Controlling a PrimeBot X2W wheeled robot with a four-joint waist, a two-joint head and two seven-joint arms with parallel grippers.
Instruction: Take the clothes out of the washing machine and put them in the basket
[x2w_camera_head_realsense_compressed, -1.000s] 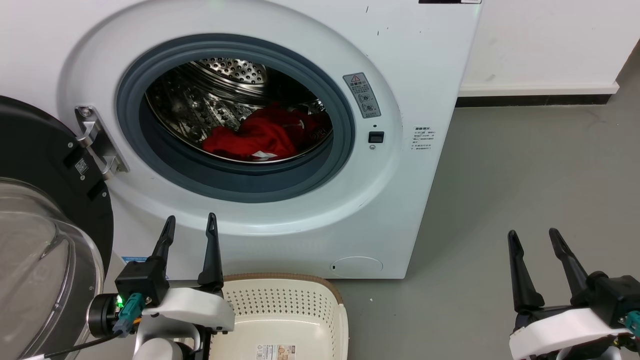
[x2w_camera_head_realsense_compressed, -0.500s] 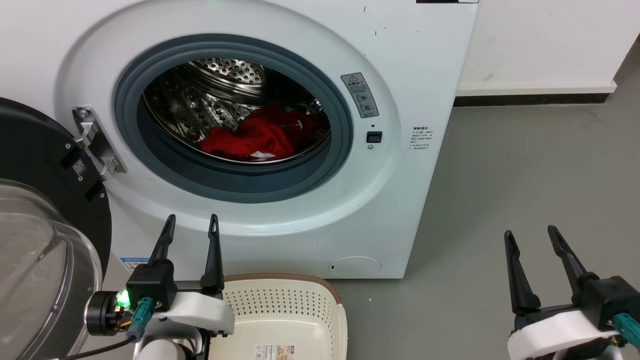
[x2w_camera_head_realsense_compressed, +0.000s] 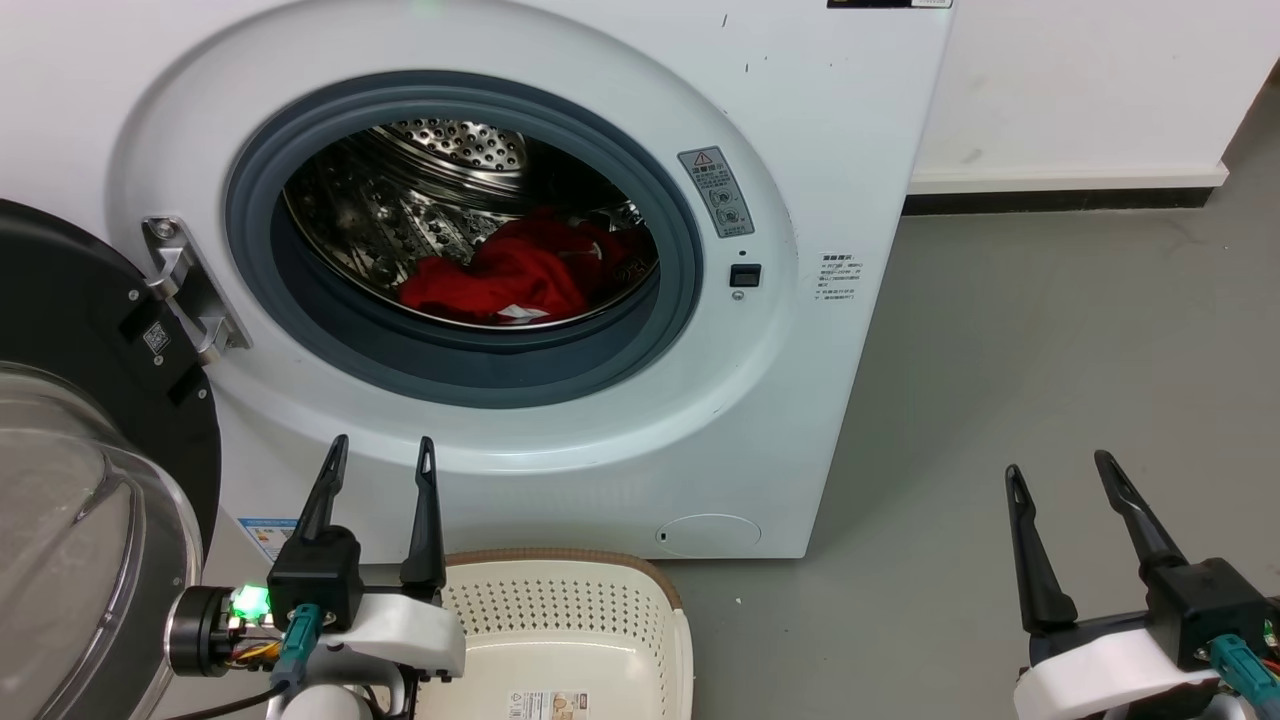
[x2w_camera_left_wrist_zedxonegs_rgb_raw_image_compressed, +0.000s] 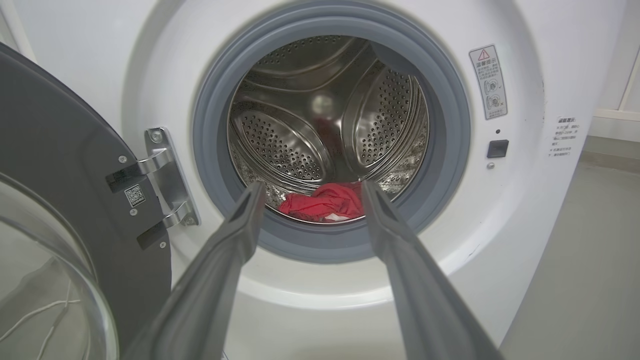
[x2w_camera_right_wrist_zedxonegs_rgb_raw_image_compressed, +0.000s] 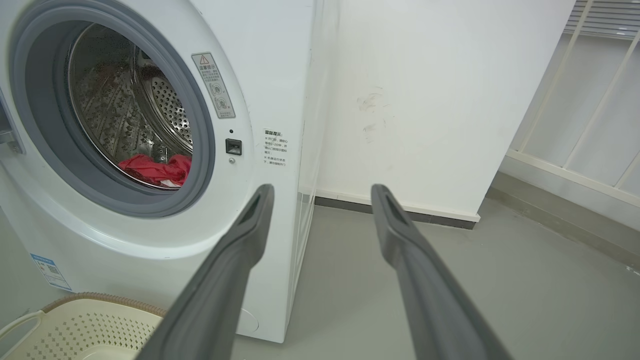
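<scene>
Left claw (x2w_camera_head_realsense_compressed: 383, 445): held spread, empty.
Right claw (x2w_camera_head_realsense_compressed: 1060, 465): held spread, empty.
Clothes (x2w_camera_head_realsense_compressed: 510, 275): lodged in washing machine (x2w_camera_head_realsense_compressed: 800, 150), beyond left claw.
Basket (x2w_camera_head_realsense_compressed: 560, 600): set just beside left claw.

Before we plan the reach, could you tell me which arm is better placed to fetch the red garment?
Left, probably: the left gripper is open below the porthole, its wrist view facing the clothes; the right gripper sits off beside the washing machine.
</scene>
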